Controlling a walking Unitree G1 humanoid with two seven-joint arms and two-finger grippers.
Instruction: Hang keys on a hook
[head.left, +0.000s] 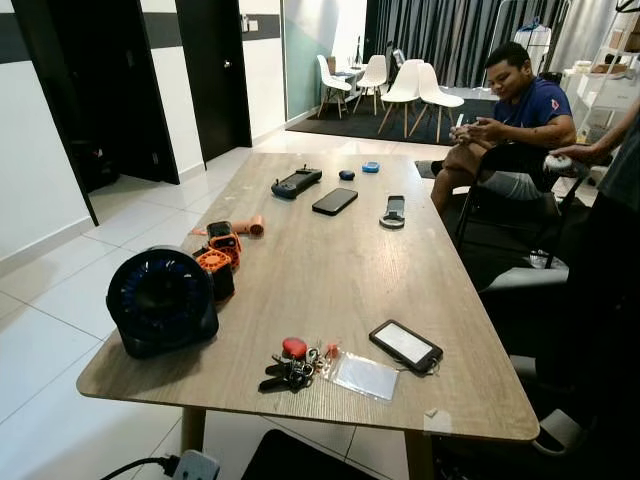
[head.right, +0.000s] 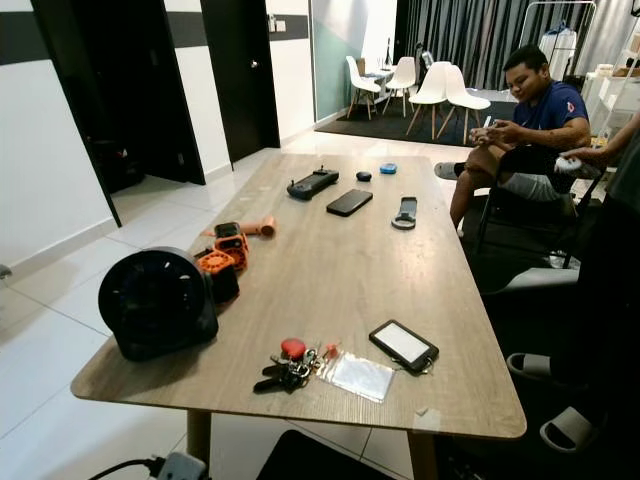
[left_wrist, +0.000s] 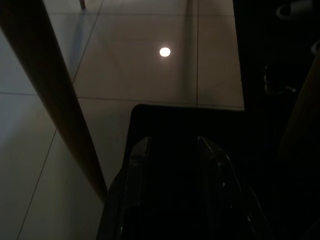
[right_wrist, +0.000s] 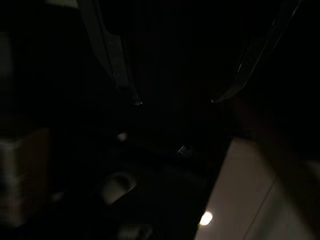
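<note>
The keys (head.left: 290, 367) lie near the table (head.left: 330, 270) edge, a loose, jangly bunch, light, best pinched at the ring. Both grippers hang below with fingers apart, the left gripper (left_wrist: 172, 150) and the right gripper (right_wrist: 175, 102) holding nothing.

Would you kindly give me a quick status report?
Left gripper open, idle below table. Right gripper open, moving. Keys on table's near edge, untouched. Card sleeve right beside keys.

- No text, label, brand, number or sign can be read on any item.
- Clear card sleeve (head.left: 366, 376) beside the keys (head.left: 291, 366): any print too small to make out.
- Phone (head.left: 405, 345) near the table (head.left: 330, 260) edge: screen pale, nothing readable.
- Both wrist views: too dark for any marking.
</note>
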